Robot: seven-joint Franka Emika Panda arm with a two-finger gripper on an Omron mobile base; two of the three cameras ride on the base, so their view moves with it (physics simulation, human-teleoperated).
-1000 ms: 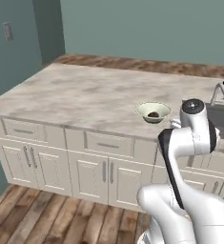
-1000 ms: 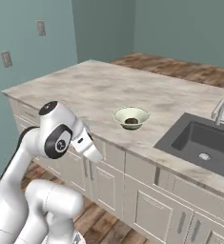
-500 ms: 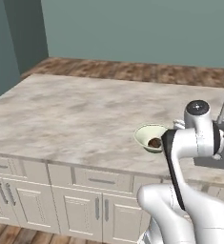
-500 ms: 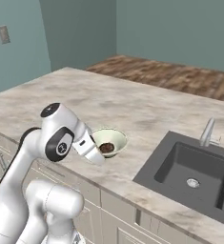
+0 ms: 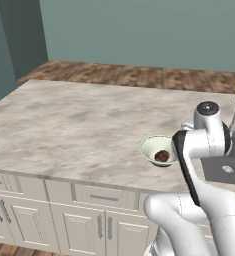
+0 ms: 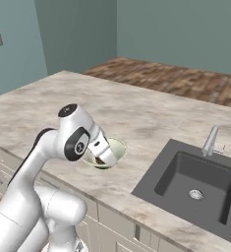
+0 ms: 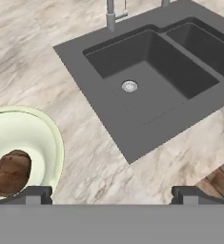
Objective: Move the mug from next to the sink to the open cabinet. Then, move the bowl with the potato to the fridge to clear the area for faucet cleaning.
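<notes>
A: Bowl [image 7: 25, 143], potato [image 7: 11, 172] inside — lying where?
B: Sitting on the bench [image 5: 64, 130], left of the sink [image 7: 147, 81], by the left fingertip. Claw [image 7: 111, 193] gaping wide, carrying nothing.

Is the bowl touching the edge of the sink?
Apart. In the hand view a stretch of bare marble counter lies between the bowl and the sink rim.
</notes>
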